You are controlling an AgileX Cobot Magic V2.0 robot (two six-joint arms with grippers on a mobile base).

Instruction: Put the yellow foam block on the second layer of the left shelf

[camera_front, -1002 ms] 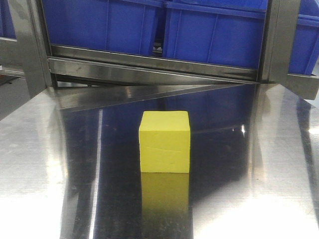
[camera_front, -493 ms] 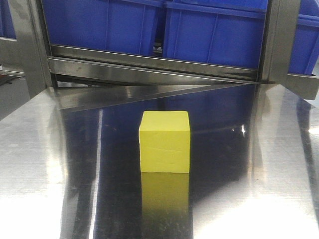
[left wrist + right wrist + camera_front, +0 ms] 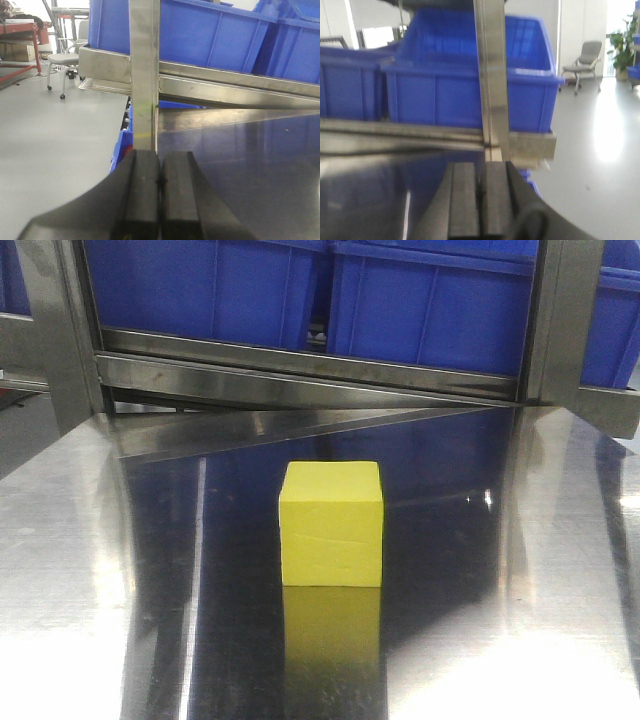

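While end effectors sit closed, the yellow foam block stands apart.

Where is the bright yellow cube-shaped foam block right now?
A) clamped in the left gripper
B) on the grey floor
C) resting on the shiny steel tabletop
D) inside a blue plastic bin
C: the bright yellow cube-shaped foam block stands on the shiny steel tabletop, its reflection directly below it, no gripper touching it.
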